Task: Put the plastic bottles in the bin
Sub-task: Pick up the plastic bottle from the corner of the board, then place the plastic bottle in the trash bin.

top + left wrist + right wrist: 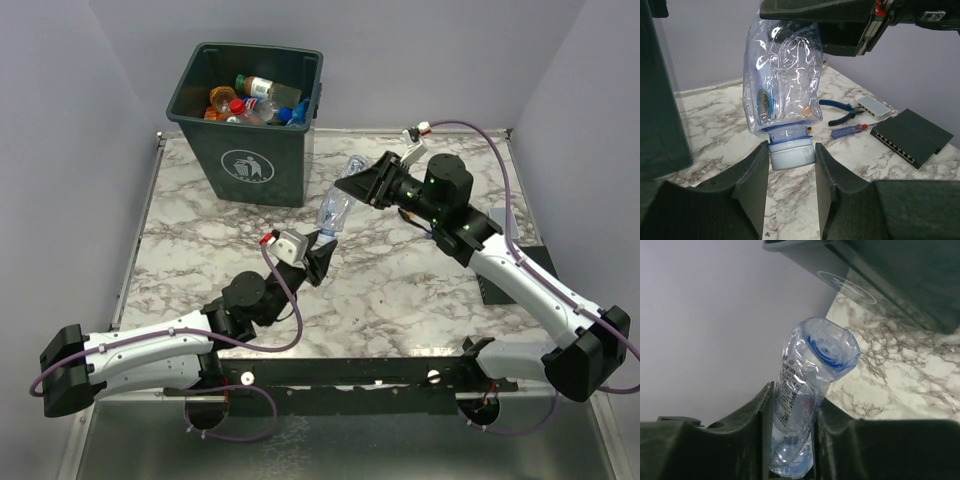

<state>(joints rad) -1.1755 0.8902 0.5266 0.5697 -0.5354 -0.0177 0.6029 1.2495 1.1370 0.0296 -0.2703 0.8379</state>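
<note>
Closest in, the left jaws are opening around the whitish cap [792,156] of a crumpled clear bottle [782,75], cap end pointing down. The bottle is hanging tilted in the air over the marble desk [400,290], roughly mid-desk and not touching it. At its upper end the right jaws are squeezing the body just short of the base, one finger pressing on each side. So both arms are at the same bottle at once.

Off to the right, some other stuff is lying on the desk: blue-handled pliers [842,111], a small screwdriver [852,130], a little white box [875,105] and a black network switch [912,135]. All of it is sitting well apart from the bottle.

Farther back, the dark green bin [250,165] is standing at the far left of the desk, its front right corner near the bottle's top end. Can't tell whether the bottle is sitting higher than the rim. Other bottles [255,100] are sitting heaped inside, close to the top.
</note>
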